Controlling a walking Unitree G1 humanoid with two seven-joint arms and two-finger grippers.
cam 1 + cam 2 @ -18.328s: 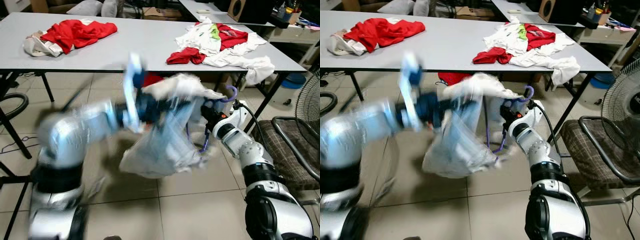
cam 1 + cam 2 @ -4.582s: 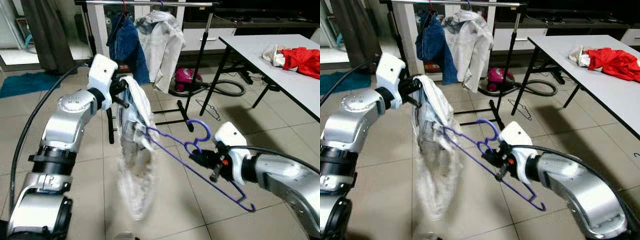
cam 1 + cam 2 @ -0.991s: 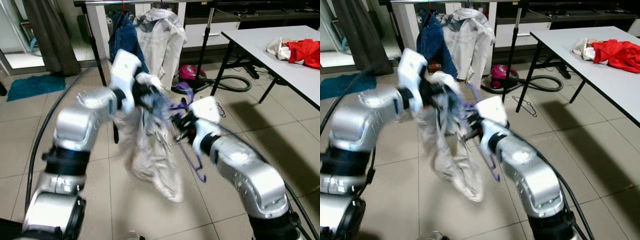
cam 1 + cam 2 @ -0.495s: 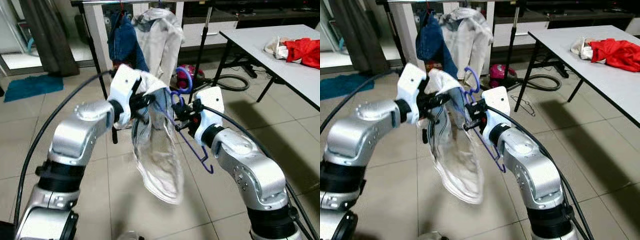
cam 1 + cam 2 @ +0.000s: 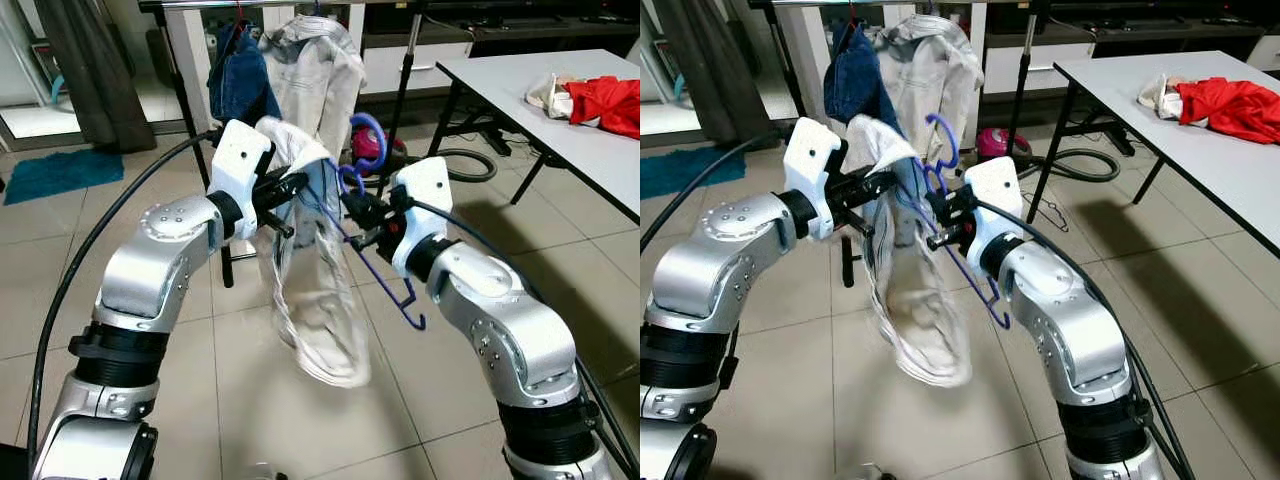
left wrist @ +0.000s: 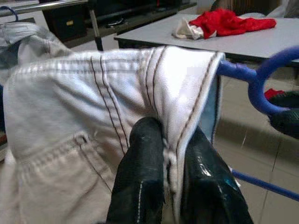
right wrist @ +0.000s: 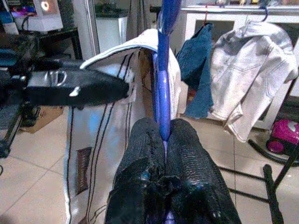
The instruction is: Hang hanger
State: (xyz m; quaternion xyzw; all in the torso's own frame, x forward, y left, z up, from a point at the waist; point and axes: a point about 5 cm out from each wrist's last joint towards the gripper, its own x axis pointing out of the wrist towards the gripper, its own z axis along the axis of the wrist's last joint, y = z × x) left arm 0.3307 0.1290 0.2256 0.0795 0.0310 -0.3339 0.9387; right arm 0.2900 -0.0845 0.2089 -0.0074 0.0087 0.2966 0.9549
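one purple hanger (image 5: 375,235), two grippers, left (image 5: 300,184), right (image 5: 352,205), two hung garments, one denim (image 5: 238,85), one pale jacket (image 5: 315,80), one table (image 5: 560,100)

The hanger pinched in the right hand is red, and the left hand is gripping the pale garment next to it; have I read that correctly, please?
Not quite: the hanger is purple-blue, not red, as the right wrist view shows between the black fingers. The rest holds: the right hand pinches it, and the left hand grips the pale garment next to it.
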